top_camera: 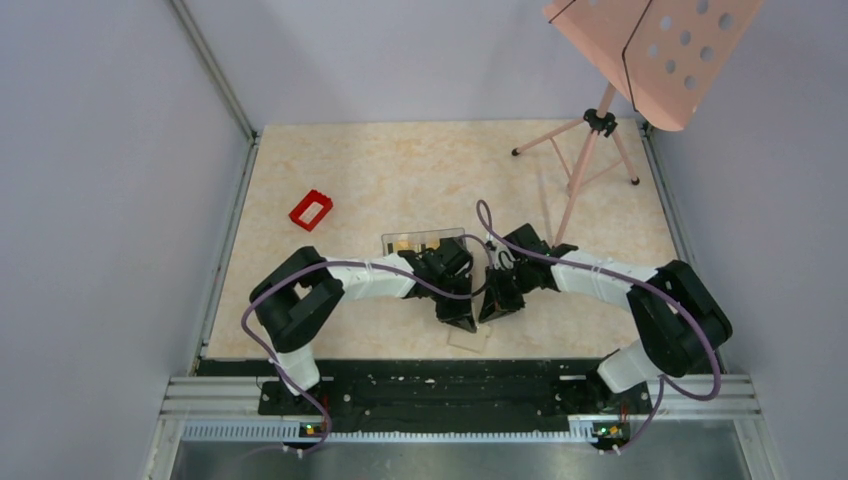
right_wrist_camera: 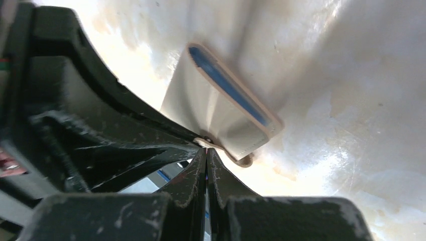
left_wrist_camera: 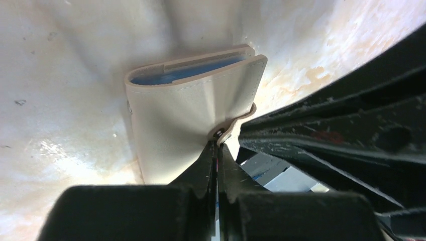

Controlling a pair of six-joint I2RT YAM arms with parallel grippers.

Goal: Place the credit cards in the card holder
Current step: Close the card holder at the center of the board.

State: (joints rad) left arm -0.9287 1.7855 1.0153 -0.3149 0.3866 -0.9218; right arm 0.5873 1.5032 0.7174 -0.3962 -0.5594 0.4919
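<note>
No writing, brand or number could be read in any view. The card holder (left_wrist_camera: 181, 120) showed a plain tan face with no print, and the red frame (top_camera: 311, 209) was too small to make out any marking.

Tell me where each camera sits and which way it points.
Top external: above and behind the bases, looking down on the table; left arm and right arm shown whole, meeting over the card holder.
Left wrist: on the left arm, looking along the shut left gripper at the card holder's tan face; right arm's end at right.
Right wrist: on the right arm, looking along the shut right gripper at its blue-lined edge; left arm's end at left.
Shared: both wrist views show the snap tab at the fingertips.
</note>
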